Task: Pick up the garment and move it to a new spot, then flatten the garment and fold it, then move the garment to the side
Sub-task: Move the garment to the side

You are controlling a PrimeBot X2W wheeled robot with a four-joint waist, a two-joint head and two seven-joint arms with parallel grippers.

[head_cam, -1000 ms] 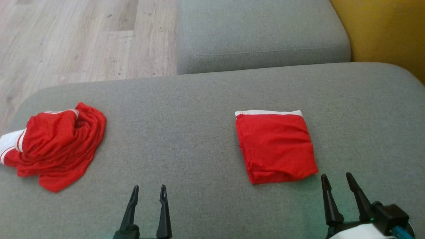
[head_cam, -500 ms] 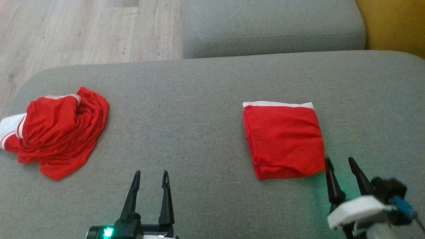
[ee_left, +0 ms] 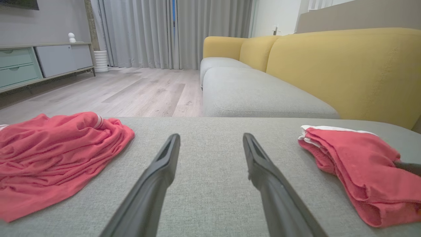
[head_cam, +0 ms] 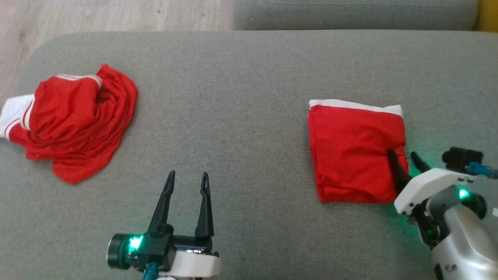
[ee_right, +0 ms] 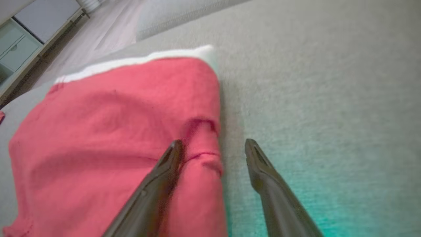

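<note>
A folded red garment (head_cam: 356,151) with a white band along its far edge lies on the right of the grey cushion (head_cam: 241,77). My right gripper (head_cam: 401,153) is open and straddles that garment's right edge near the front corner. In the right wrist view (ee_right: 213,141) one finger is over the red cloth (ee_right: 108,141) and the other over bare cushion. A second red garment (head_cam: 78,120), crumpled and with white stripes, lies at the far left. My left gripper (head_cam: 187,174) hangs open and empty over the cushion's front middle, between the two garments (ee_left: 56,154) (ee_left: 358,168).
Pale wood floor (head_cam: 116,15) lies beyond the cushion's far left edge. Another grey seat (head_cam: 350,13) adjoins at the back, with a yellow sofa back (ee_left: 345,65) to its right. A low cabinet (ee_left: 33,62) and curtains stand across the room.
The head camera has tilted down, so the whole picture has shifted. My right gripper has moved forward to the folded garment's right edge, one finger now over the cloth. Both garments lie as before.
</note>
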